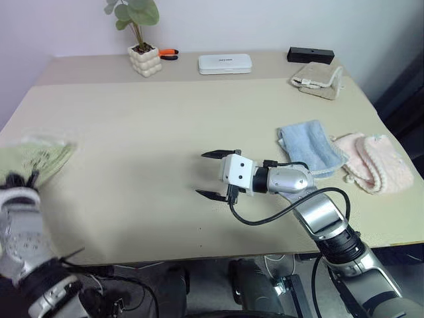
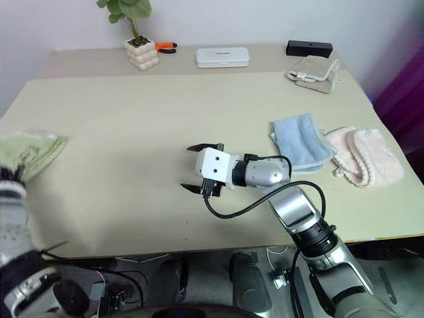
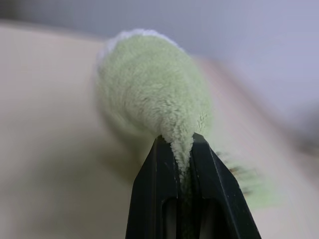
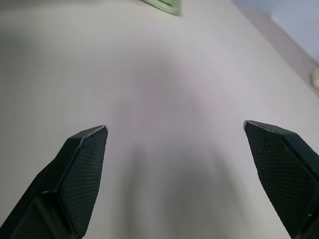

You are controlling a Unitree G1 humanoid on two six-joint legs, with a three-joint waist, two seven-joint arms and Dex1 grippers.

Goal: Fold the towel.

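You have the towel (image 1: 36, 159) at the far left edge of the frame, a light green terry cloth folded into a soft, layered bundle right at the left rim of the desk (image 1: 152, 126); in the left wrist view its fuzzy pile narrows to a pinched fold with a pale white edge showing at the far end. Your left tool (image 3: 183, 149) is clamped tight on that fold, its two black fingers pressed together with green pile squeezed between them. Your right tool (image 1: 213, 174) hangs low over the middle of the desk, pointing toward the left of the frame, its fingers spread wide and holding nothing. The whole centre and left of the desk is bare beige surface, so you have broad room there. On the right side of the frame lie a light blue cloth (image 1: 310, 147) and, just beside it, a pale pink fluffy cloth (image 1: 371, 161) near the right edge. Along the back edge sit a potted plant (image 1: 140, 40), a white case (image 1: 224, 63), a black box (image 1: 310, 55) and a beige folded cloth (image 1: 318, 79), well apart from the towel.
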